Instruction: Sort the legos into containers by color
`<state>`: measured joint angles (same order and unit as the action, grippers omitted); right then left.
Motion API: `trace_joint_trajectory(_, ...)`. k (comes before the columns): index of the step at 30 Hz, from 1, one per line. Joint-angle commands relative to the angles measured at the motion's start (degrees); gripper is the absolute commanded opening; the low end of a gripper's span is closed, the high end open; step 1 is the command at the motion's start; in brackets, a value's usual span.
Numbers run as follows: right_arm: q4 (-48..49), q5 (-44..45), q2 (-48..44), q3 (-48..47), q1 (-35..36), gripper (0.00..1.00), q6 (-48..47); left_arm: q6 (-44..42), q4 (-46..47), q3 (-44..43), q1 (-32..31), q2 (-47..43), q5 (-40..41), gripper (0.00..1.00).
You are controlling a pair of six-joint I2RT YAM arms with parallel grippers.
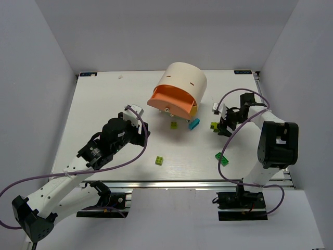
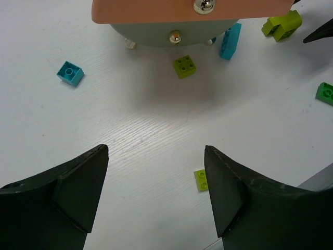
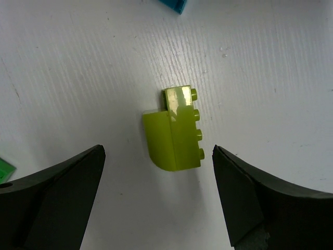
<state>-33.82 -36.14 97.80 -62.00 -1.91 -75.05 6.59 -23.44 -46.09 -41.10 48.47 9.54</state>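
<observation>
Right of centre in the overhead view, the right gripper [image 1: 218,122] hangs low over the table [image 1: 104,94] with its jaws spread wide and nothing held. Its wrist view shows why. A lime brick [image 3: 174,135] lies on its side between the two fingers and touches neither, so the pose reads as the line-up for a pick.

Left of centre, the left gripper [image 2: 156,156] is likewise spread and empty. It faces the drum [image 1: 187,80], which sits at upper centre. I judge it to be waiting clear of the drawers. A second lime brick [image 2: 200,179] lies just beside one finger, at the lower middle of its wrist view.

The orange drawer [image 1: 170,101] stands pulled out toward the arms, presumably to receive one colour. Whether anything lies in it I cannot tell.

Counted on the table, six bricks lie loose:
- **Lime:** three, namely the two named above and a third lime brick [image 2: 185,66] just below the drum's front.
- **Teal:** two, a tall teal brick [image 2: 230,40] close against the drum and a small teal brick [image 2: 70,73] at the upper left of the left wrist view.
- **Dark green:** one dark green brick [image 2: 326,92] at the right edge of that view.

There is one drum with one drawer open. Two round knobs [image 2: 176,36] show, and I cannot count the other drawers.
</observation>
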Motion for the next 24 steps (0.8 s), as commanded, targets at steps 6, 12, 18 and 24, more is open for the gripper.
trace_joint_trajectory(6, 2.2, 0.6, 4.7, -4.7, 1.8, 0.89, -0.6, -1.1, 1.5, 0.7, -0.3, -1.5, -3.8, 0.85)
trace_joint_trajectory(12, 2.6, 3.0, 6.5, -4.7, 4.2, 0.88, -1.4, -1.9, 3.0, 1.6, -0.3, -2.9, -8.4, 0.86)
trace_joint_trajectory(18, 1.8, 4.1, 7.4, -3.8, 4.8, 0.75, -3.9, -2.4, 3.3, 2.0, -0.3, -3.5, -9.4, 0.87)
trace_joint_trajectory(24, 0.2, 6.3, 7.1, -2.8, 4.6, 0.42, -6.4, -2.8, 4.4, 2.3, -0.3, -4.3, -13.5, 0.87)
